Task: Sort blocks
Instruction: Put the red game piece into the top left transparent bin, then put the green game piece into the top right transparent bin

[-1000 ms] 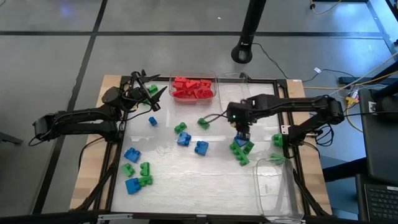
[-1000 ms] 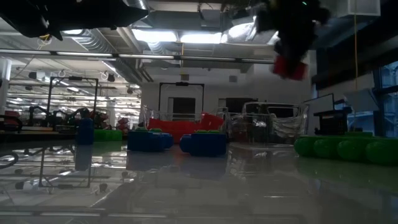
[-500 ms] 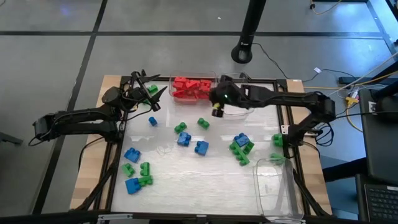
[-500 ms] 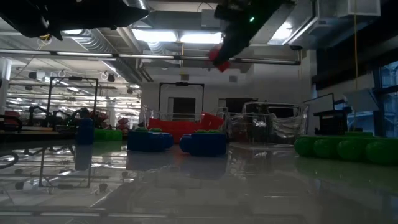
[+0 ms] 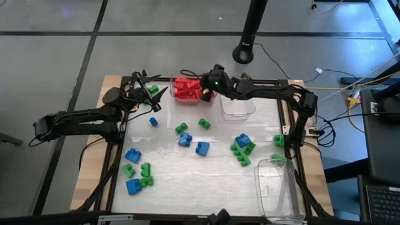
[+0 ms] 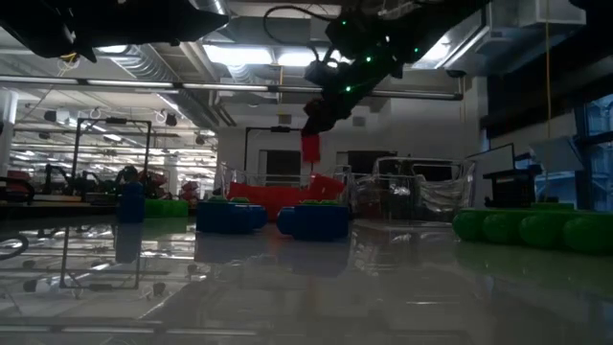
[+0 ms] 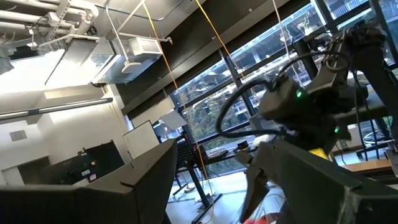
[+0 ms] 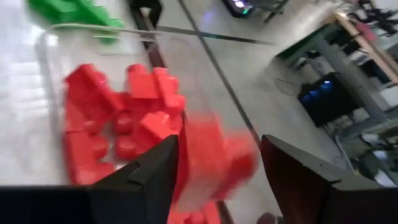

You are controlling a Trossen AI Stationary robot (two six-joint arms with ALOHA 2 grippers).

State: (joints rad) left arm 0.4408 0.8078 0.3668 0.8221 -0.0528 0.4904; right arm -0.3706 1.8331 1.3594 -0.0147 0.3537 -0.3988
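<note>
My right gripper (image 5: 205, 91) hangs open over the clear bin (image 5: 173, 88) of red blocks (image 8: 118, 124) at the table's far edge. A red block (image 8: 214, 162) shows blurred in the gap between its fingers, and in the low view this block (image 6: 310, 147) sits just below the fingertips. My left gripper (image 5: 159, 97) waits open at the far left, raised, with nothing between its fingers (image 7: 124, 193). Blue and green blocks (image 5: 242, 147) lie scattered on the table.
An empty clear bin (image 5: 238, 107) stands right of the red one, and another (image 5: 278, 187) lies at the near right corner. Green blocks (image 5: 152, 89) sit at the far left under my left gripper. Free table lies in the middle, toward the near edge.
My right gripper has carried the red block from above the green and blue pile at the right toward the far edge and leftward, to over the red bin, tipping from pointing down to a flatter slant. The block now shows lower, beneath the fingertips.
</note>
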